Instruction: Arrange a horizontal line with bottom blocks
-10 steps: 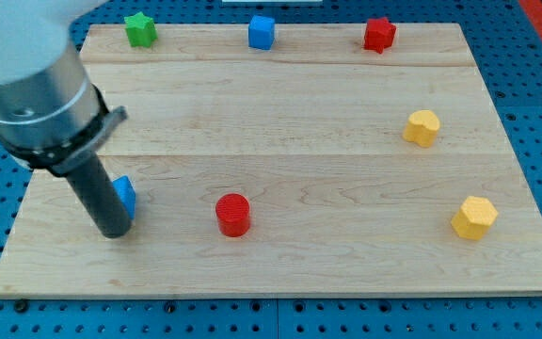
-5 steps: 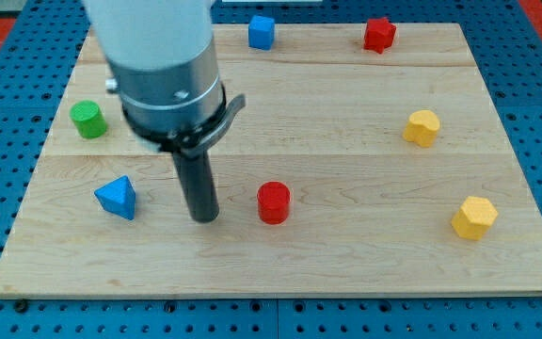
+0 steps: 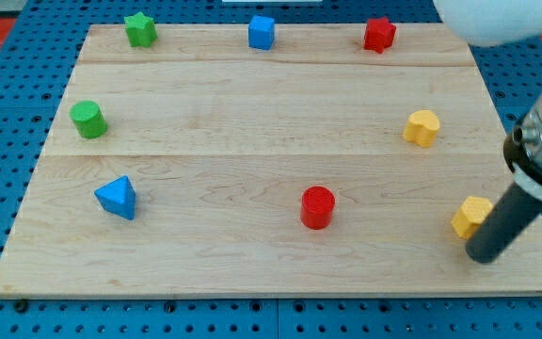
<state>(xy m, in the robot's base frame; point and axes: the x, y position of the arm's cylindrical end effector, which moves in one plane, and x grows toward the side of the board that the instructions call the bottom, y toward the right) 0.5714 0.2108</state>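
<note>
You're looking at my tip [image 3: 486,258] sitting at the view's bottom right of the table [image 3: 252,113], touching the right side of the yellow hexagonal block [image 3: 470,216] and partly covering it. No jaws on this rig, so nothing is standing apart or clamping; the rod is just ending in a plain tip.

The bottom row is reading like this: blue triangular block [image 3: 117,198] sitting at the view's left, red cylinder [image 3: 317,207] lying right of centre, yellow hexagonal block at the right under my rod. The three are sitting at roughly similar height, the blue one slightly higher, and they're well apart from each other.

Elsewhere: green cylinder [image 3: 88,120] resting near the left edge, mid-height. Yellow heart-like block [image 3: 422,127] sitting at the right, above the hexagonal one and apart from it. Along the view's top you're seeing a green star [image 3: 140,29], a blue cube-like block [image 3: 262,32] and a red star [image 3: 379,35], spaced out in a row.
</note>
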